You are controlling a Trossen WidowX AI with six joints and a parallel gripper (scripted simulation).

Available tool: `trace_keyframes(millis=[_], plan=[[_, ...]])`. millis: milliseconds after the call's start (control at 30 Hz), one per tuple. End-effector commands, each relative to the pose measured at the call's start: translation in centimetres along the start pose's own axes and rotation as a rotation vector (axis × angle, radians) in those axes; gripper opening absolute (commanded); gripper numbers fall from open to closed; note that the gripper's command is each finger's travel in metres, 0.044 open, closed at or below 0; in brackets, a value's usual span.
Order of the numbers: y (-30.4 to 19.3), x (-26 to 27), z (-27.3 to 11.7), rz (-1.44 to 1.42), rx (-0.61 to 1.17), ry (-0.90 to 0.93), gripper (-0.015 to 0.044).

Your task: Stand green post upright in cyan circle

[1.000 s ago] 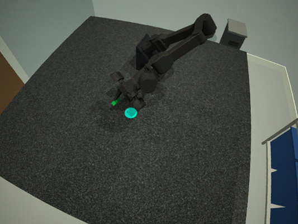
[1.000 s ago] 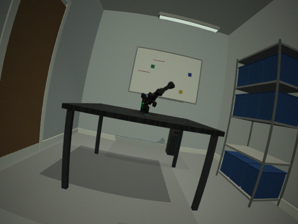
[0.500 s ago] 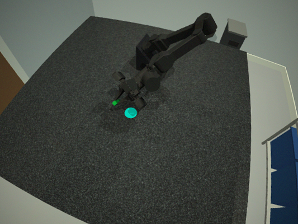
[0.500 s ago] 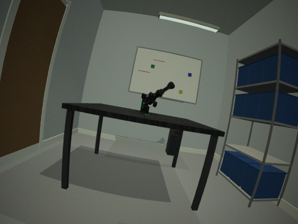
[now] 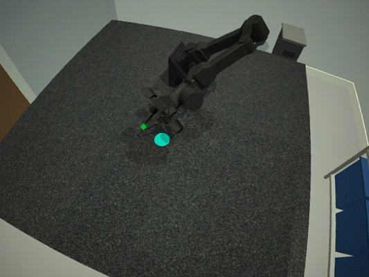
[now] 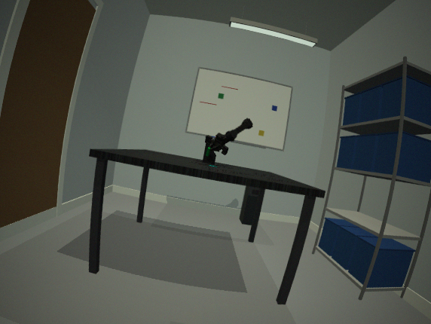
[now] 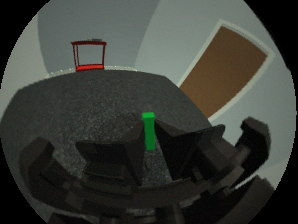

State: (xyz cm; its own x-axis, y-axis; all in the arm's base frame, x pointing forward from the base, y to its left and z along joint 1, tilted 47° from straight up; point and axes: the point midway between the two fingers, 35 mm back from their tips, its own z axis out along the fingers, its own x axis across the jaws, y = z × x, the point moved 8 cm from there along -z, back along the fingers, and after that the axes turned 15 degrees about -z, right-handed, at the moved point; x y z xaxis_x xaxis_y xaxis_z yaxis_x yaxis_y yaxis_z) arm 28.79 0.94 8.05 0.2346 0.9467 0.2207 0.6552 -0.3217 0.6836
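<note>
From where I stand, the dark arm [image 5: 229,59] [image 6: 236,133] rises from its base [image 5: 172,72] [image 6: 206,156] near the upper middle of the top frame. It folds at an elbow [image 5: 256,28] [image 6: 247,123] toward the upper right, then doubles back, reaching down and to the left. Side-on, in the exterior frame, that elbow stands up high against the whiteboard [image 6: 241,102], with the links sloping down leftward to the wrist.

The tool [image 5: 146,124] [image 6: 209,148] [image 7: 148,121] sits left of centre in the top frame, its fingers stretched toward the lower left. They are drawn in narrow, gripping the green post [image 5: 144,126] [image 6: 208,151] [image 7: 149,132]. In the wrist frame the post shows just about the middle, between the two dark fingers, its upper end peeking past their tips.

The post looks close to upright, and in the exterior frame its lower end seems raised off the dark surface [image 5: 156,213] [image 6: 264,178] [image 7: 75,107]. The cyan circle [image 5: 162,140] [image 6: 212,166] lies flat on that surface, near the post but down and to the right of it in the top frame, so the post isn't over it.
</note>
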Motion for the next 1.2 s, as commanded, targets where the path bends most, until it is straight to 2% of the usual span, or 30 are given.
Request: trace_keyframes(millis=[0, 1167], plan=[[-0.1, 0.0, -0.2, 0.012, -0.023, -0.007, 0.0023], [-1.4, 0.4, -2.5, 0.134, -0.253, -0.002, 0.0023]])
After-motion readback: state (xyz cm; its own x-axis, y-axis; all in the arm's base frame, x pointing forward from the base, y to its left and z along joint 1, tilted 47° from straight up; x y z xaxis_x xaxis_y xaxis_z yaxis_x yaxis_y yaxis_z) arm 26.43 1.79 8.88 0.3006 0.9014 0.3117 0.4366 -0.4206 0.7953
